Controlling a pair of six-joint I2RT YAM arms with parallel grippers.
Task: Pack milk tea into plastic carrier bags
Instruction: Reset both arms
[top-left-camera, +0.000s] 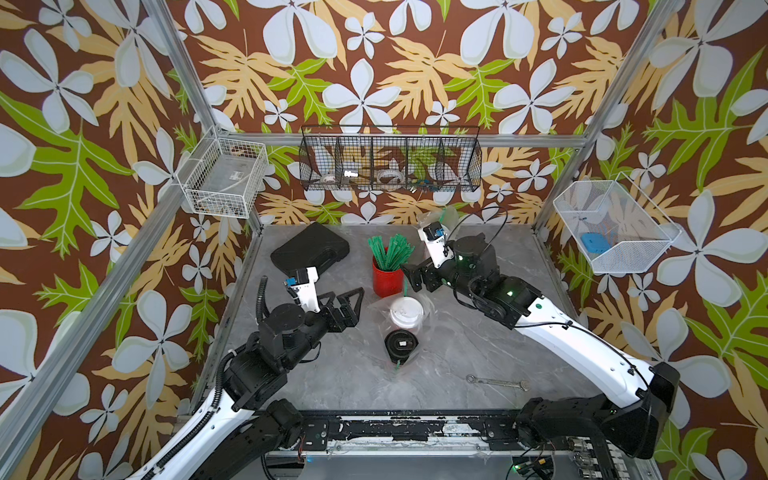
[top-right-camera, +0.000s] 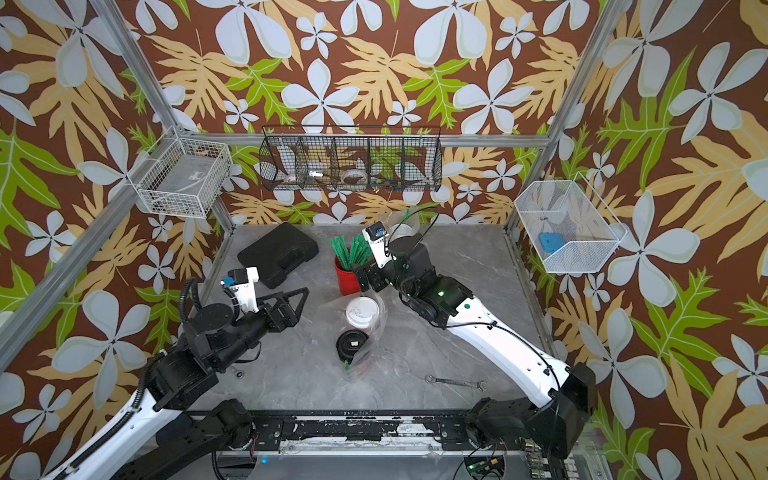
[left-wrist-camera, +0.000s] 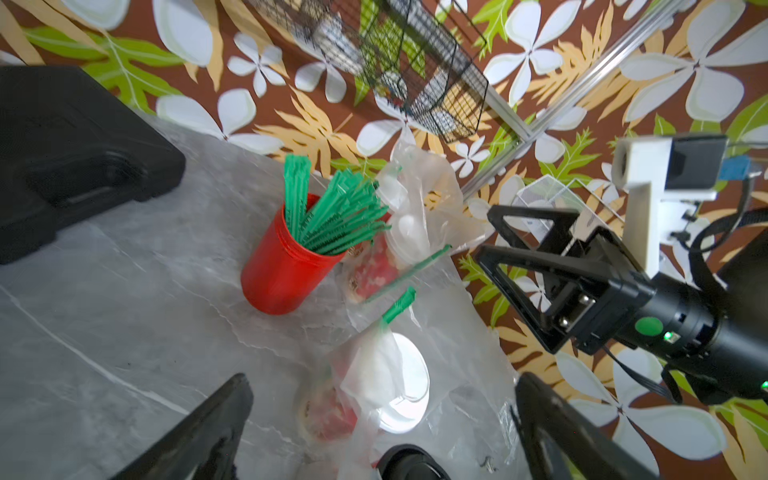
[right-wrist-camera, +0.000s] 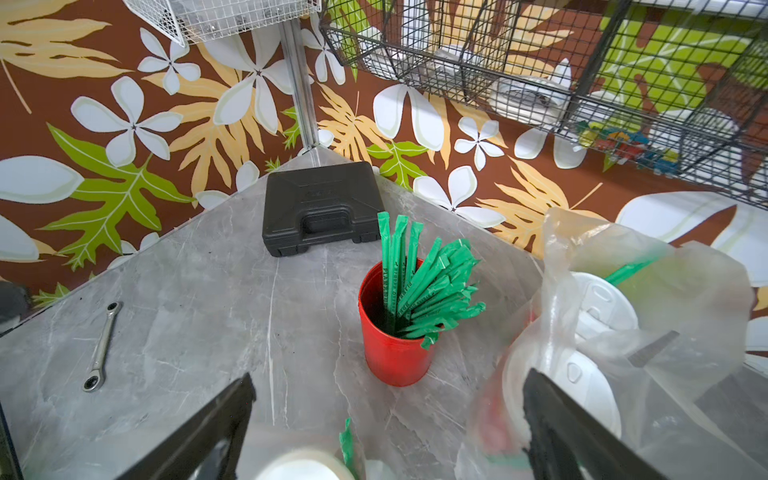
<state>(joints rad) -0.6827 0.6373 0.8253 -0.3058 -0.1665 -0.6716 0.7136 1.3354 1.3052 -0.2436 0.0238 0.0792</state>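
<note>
Nearest the camera runs the black rail (top-left-camera: 415, 430) that carries both arm bases along the near edge of the grey marbled worktop (top-left-camera: 340, 386). Just beyond it, toward the right, lies a silver wrench (top-left-camera: 496, 382). At mid-worktop a clear carrier bag (top-left-camera: 424, 328) sits loosely around two upright cups seen from above. A white-lidded cup (top-left-camera: 406, 312) is on the far side and a black-lidded cup (top-left-camera: 401, 345) just beside it on the near side, with the end of a green straw (top-left-camera: 398, 365) showing at the bag's near end. The left claw (top-left-camera: 356, 309) hovers just left of this bag, its jaws spread wide and holding nothing. The left wrist view shows its two fingers (left-wrist-camera: 208, 432) well apart, with the bagged cups on the worktop beyond them. The right claw (top-left-camera: 410, 278) hangs raised just right of the red pot of green straws (top-left-camera: 386, 282), on the far side of that bag, its jaws likewise fully parted and empty. A second carrier bag (top-left-camera: 442, 216) sits at the far edge of the worktop behind the right arm, and the right wrist view shows two white dome lids (right-wrist-camera: 602, 307) inside it. A black plastic case (top-left-camera: 309, 249) lies at the far left.
</note>
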